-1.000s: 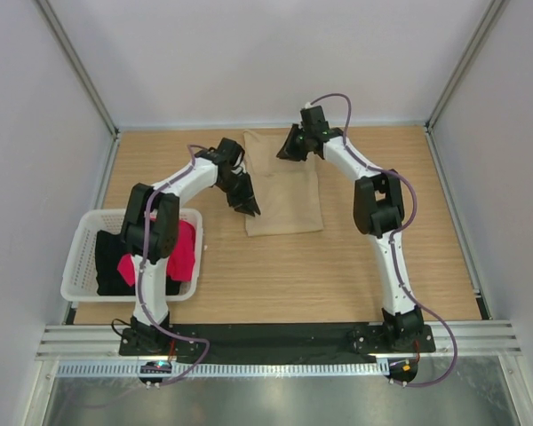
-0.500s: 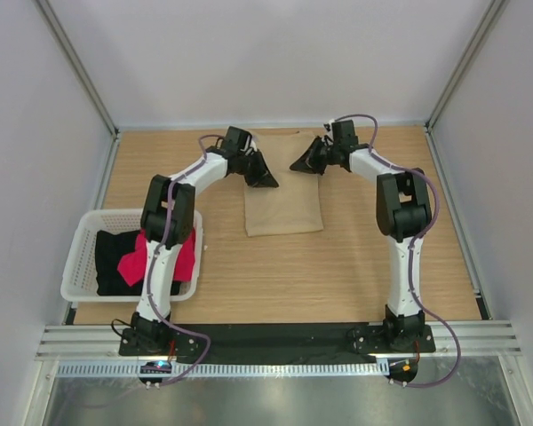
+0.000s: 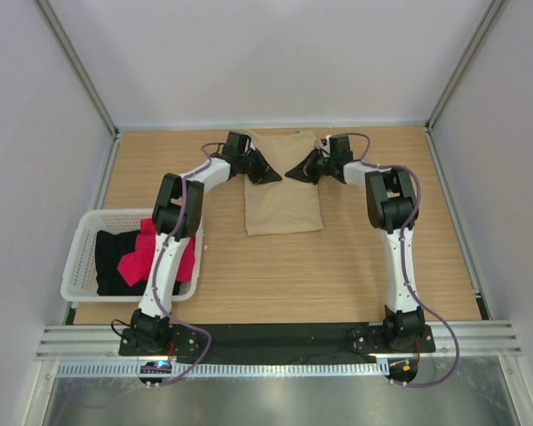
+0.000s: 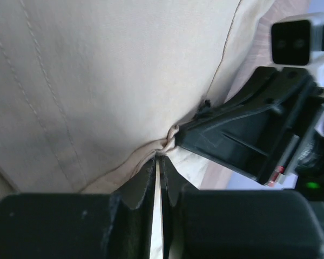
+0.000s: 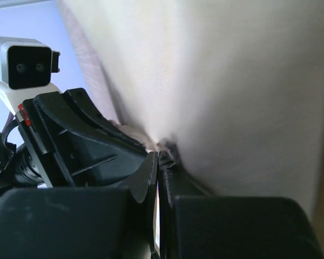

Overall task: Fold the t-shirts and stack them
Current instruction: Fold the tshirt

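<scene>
The tan t-shirt [image 3: 284, 200] lies folded into a narrow rectangle at the table's far middle. My left gripper [image 3: 274, 176] and right gripper [image 3: 291, 174] meet tip to tip over its upper half. In the left wrist view the left gripper [image 4: 160, 156] is shut, with tan cloth [image 4: 97, 81] bunched at its tips. In the right wrist view the right gripper [image 5: 160, 157] is shut on a pinch of the same cloth [image 5: 243, 81]. The red-pink t-shirt [image 3: 147, 253] and the black t-shirt [image 3: 111, 257] lie in the basket.
The white slotted basket [image 3: 78, 266] stands at the near left, partly under the left arm. Grey walls close in the wooden table [image 3: 293, 275] on three sides. Each wrist view shows the other gripper close in front, in the left wrist view [image 4: 248, 135] and the right wrist view [image 5: 75, 140].
The left gripper moved up from the shirt's left edge and inward. The right gripper moved down from the far edge. Both now meet over the shirt's upper half.
</scene>
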`<move>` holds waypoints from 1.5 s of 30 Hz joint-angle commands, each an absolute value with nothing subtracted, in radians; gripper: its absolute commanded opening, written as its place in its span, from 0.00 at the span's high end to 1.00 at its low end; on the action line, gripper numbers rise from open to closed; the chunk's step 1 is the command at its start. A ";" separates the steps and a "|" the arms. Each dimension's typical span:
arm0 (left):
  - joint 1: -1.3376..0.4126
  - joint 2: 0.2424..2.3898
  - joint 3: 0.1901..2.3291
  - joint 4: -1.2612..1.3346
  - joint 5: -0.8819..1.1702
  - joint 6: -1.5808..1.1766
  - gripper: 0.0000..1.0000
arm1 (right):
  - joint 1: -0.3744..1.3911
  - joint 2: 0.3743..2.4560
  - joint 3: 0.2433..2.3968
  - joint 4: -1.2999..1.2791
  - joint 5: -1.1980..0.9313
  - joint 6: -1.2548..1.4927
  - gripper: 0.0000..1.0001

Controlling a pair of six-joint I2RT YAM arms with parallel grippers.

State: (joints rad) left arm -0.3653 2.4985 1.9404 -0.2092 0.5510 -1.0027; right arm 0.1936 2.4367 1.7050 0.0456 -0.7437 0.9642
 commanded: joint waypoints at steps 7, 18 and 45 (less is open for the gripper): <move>-0.344 2.525 1.965 -0.201 0.584 -1.031 0.92 | 0.163 2.487 1.764 0.017 -0.750 0.956 0.99; -0.319 2.341 1.934 -0.244 0.584 -0.996 0.89 | 0.163 2.398 1.833 -0.023 -0.781 0.968 0.99; -0.248 2.326 2.023 -0.633 0.434 -0.671 0.59 | 0.106 2.336 1.916 -0.495 -0.598 0.648 0.82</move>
State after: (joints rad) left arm -0.2535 2.4489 2.0026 -0.4850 0.5251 -0.7746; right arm 0.1101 2.4294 1.8366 -0.2771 -0.6830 0.7601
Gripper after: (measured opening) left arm 0.374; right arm 0.167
